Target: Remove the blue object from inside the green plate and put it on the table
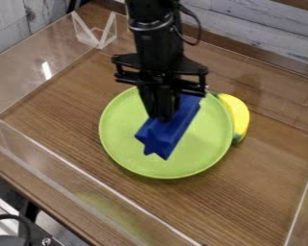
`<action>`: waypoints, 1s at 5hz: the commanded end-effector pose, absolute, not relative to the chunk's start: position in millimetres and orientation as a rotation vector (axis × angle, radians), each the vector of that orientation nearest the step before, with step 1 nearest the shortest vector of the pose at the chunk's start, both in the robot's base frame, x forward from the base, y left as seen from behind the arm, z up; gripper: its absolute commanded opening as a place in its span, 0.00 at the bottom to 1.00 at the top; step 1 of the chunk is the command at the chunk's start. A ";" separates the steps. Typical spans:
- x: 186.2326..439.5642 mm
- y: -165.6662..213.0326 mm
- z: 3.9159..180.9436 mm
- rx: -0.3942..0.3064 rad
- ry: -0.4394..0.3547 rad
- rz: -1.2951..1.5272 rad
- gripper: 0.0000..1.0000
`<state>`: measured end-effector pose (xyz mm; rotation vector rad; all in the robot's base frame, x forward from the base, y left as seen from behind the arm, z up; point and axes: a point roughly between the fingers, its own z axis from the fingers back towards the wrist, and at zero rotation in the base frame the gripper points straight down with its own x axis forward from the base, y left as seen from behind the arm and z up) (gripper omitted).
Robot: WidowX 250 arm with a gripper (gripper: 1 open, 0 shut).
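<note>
The blue object (167, 133), a royal-blue block, hangs tilted just above the green plate (124, 144), its lower end near the plate's middle. My gripper (166, 108) points straight down and is shut on the block's upper end. The fingertips are partly hidden by the block. Brown wood-grain table (66, 115) lies all around the plate.
A yellow oval object (237, 117) lies against the plate's right rim. Clear acrylic walls (28, 163) border the table on all sides. A clear stand (95, 34) sits at the back left.
</note>
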<state>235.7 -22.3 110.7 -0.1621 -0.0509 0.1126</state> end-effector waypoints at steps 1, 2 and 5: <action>242.9 -32.0 132.1 -0.167 -0.130 0.072 0.00; 241.1 -45.3 134.7 -0.171 -0.131 0.038 0.00; 234.9 -107.3 127.8 -0.193 -0.138 -0.057 0.00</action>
